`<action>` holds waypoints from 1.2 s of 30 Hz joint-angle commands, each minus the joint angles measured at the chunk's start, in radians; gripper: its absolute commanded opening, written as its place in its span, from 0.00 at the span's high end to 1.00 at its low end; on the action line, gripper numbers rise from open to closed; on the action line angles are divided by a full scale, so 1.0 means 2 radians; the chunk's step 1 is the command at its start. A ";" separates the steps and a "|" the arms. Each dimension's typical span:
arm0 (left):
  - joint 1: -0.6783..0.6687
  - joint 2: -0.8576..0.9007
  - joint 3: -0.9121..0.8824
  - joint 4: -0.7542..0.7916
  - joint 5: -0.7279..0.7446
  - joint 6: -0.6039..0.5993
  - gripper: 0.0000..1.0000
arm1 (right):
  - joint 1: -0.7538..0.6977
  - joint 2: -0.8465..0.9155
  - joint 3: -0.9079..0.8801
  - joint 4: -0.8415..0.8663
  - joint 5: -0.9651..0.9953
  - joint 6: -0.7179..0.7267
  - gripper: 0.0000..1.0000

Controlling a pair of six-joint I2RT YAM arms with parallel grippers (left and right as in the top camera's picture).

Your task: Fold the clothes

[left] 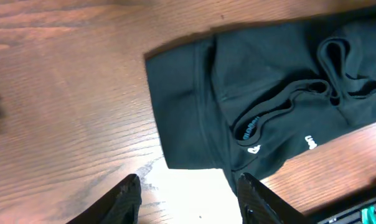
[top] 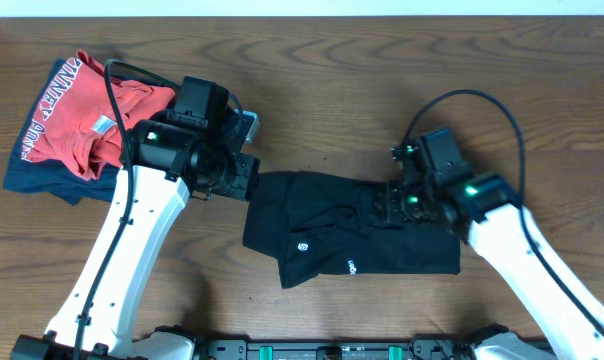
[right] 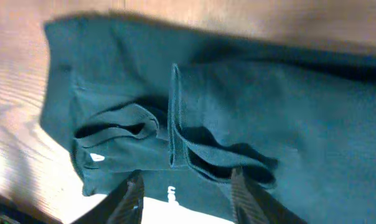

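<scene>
The black T-shirt (top: 352,232) lies partly folded in a rough rectangle at the middle of the table, with a small white tag (top: 303,247) and tiny white print near its front edge. It also shows in the left wrist view (left: 263,93) and the right wrist view (right: 238,112). My left gripper (top: 244,178) is open and empty, just beyond the shirt's left end; its fingers (left: 189,199) hang over bare wood. My right gripper (top: 392,205) is open above the shirt's right half, its fingers (right: 185,196) over the loose folds, holding nothing.
A red shirt with white lettering (top: 87,115) lies on a navy blue folded garment (top: 42,175) at the back left. The table's front edge (top: 312,345) runs close below the shirt. The wooden tabletop (top: 312,90) extends behind.
</scene>
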 commanded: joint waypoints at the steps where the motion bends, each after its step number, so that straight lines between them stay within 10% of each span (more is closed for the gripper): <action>1: 0.003 -0.003 -0.022 -0.003 -0.015 -0.021 0.42 | -0.027 -0.031 0.005 -0.022 0.063 0.030 0.78; 6: 0.003 0.000 -0.069 0.007 -0.015 -0.023 0.41 | -0.047 -0.021 -0.013 -0.032 0.100 0.035 0.98; 15: 0.028 0.000 -0.132 0.058 -0.015 -0.062 0.44 | -0.046 0.052 -0.097 0.060 0.089 0.030 0.99; 27: 0.051 0.000 -0.155 0.117 -0.012 -0.062 0.37 | 0.059 0.060 -0.112 0.098 -0.180 -0.194 0.99; 36: 0.051 0.000 -0.156 0.119 -0.012 -0.062 0.35 | 0.034 -0.039 -0.103 0.121 -0.051 -0.137 0.96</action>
